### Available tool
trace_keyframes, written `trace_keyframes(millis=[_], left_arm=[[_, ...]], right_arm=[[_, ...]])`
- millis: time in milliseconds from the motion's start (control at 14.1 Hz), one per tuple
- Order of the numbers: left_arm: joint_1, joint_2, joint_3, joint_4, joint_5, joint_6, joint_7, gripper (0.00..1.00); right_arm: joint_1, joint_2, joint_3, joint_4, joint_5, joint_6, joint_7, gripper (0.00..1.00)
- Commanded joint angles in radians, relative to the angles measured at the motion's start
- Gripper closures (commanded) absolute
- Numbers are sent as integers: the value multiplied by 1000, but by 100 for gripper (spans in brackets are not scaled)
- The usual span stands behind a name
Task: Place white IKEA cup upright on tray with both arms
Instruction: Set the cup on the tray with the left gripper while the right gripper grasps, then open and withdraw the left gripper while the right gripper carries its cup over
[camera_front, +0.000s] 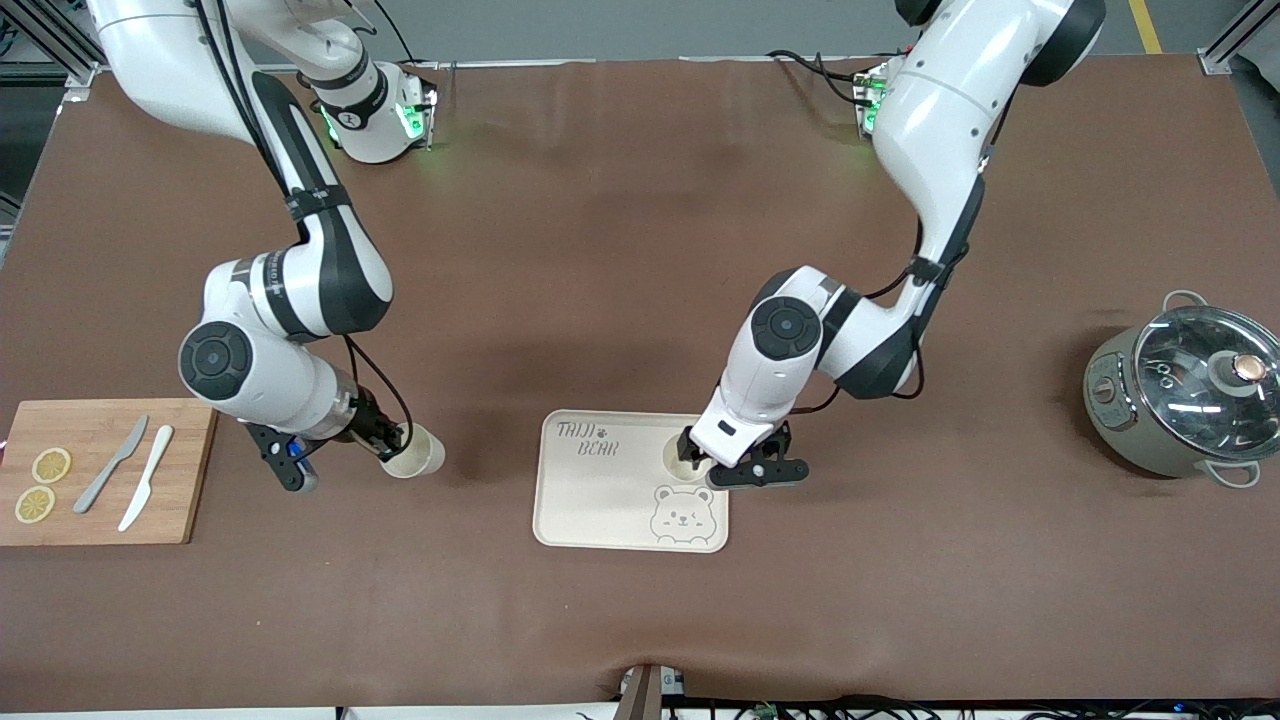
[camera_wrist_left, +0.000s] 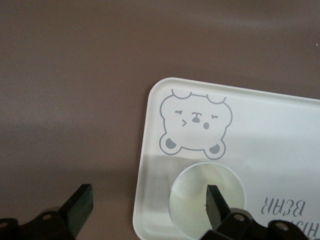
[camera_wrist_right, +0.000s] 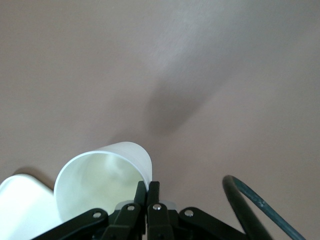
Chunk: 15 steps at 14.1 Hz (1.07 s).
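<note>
From the front, the tray (camera_front: 600, 500) lies mid-desk (camera_front: 640, 300), and a white cup (camera_front: 683, 452) stands upright on the tray's corner farthest from the camera, toward the left arm's end. The left claw (camera_front: 745, 468) hangs over that cup with its jaws spread wide, gripping nothing. The right claw (camera_front: 385, 440) is pinched on the rim of a second white cup (camera_front: 415, 453), between the tray and a wooden cutting board (camera_front: 100, 470) bearing knives and lemon slices. A lidded pot (camera_front: 1185, 395) sits toward the left arm's end.

In the left wrist view, one finger (camera_wrist_left: 217, 205) hangs over the cup's mouth (camera_wrist_left: 195, 200) and the other is outside the tray.

In the right wrist view, shut fingers (camera_wrist_right: 147, 197) clamp the thin wall of the tilted cup (camera_wrist_right: 100, 182).

The cup looks light, stiff and smooth, so a pinch on the rim probably suits it best, though it may swing.
</note>
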Motion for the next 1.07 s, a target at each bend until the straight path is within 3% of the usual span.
trace_keyframes(millis=[0, 498, 996], left_arm=[[14, -100, 2, -20, 27, -128, 28, 0], [145, -262, -9, -30, -43, -391, 350, 0], [347, -386, -12, -151, -81, -414, 670, 0]], right_arm=[[43, 86, -3, 128, 68, -18, 96, 100], [141, 161, -3, 227, 67, -10, 313, 100], [232, 212, -3, 255, 79, 23, 426, 100]])
